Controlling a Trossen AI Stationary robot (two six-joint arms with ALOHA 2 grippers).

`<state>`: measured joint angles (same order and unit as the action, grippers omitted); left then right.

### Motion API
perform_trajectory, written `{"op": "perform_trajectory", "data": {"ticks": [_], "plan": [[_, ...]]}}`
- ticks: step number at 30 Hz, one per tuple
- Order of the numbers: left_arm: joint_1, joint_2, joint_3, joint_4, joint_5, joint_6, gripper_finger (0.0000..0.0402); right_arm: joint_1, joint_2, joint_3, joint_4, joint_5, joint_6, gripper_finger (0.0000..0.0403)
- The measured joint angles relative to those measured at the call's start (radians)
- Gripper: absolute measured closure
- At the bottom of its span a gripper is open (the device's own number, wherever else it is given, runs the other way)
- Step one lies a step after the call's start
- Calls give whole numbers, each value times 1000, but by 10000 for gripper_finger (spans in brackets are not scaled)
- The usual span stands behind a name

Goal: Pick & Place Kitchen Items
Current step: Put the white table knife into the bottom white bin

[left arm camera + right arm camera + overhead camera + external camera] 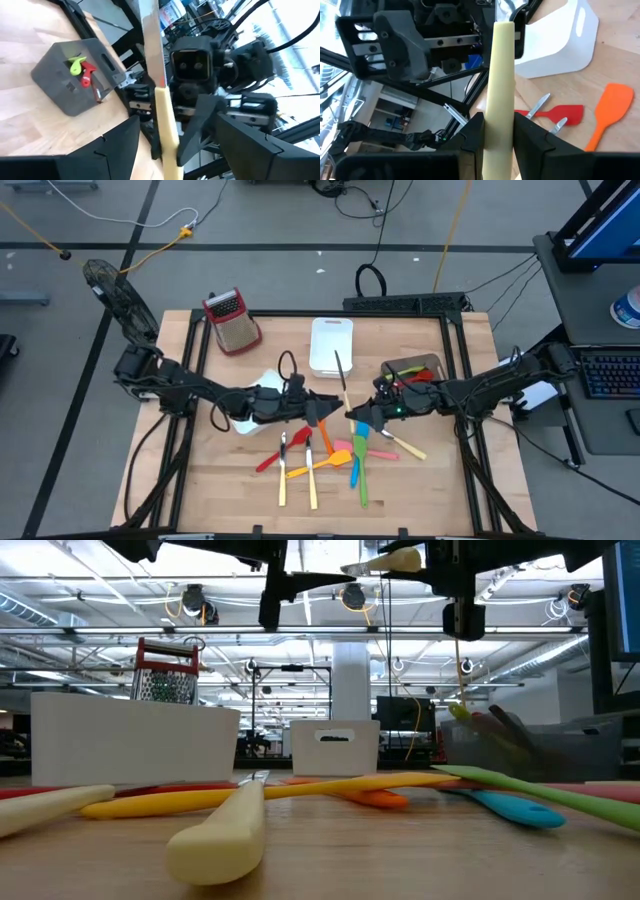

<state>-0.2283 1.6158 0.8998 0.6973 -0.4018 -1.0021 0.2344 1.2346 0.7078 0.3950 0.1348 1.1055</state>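
Wooden table (200, 480) on grey floor, strewn utensils (320, 460) near centre, right gripper (352, 416) clamping cream-handled knife (343, 380) above them, left gripper (338, 406) spread wide beside it.

Cream-handled knife with a metal blade (500, 75) was up in the air, lifted above the tabletop.
Red, orange, yellow, blue and green slim utensils (330, 460) lay scattered on the wood below.

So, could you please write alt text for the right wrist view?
The right gripper is shut on a cream-handled utensil that points toward the left gripper. Beyond lie a white plastic bin, a red spatula and an orange spatula on the wooden table.
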Motion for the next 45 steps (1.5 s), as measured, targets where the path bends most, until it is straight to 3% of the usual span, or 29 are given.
{"op": "perform_trajectory", "data": {"ticks": [12, 21, 31, 45], "plan": [[27, 78, 163, -209, 35, -19, 135, -6, 0, 0, 12, 0, 0, 335], [46, 80, 180, -234, 33, -56, 135, -2, 0, 0, 17, 7, 0, 335], [54, 80, 179, -269, 7, -92, 135, 3, 2, 0, 15, 105, -20, 335], [76, 80, 179, -336, 17, -137, 135, -7, 89, 7, 50, 130, -24, 335]]}}
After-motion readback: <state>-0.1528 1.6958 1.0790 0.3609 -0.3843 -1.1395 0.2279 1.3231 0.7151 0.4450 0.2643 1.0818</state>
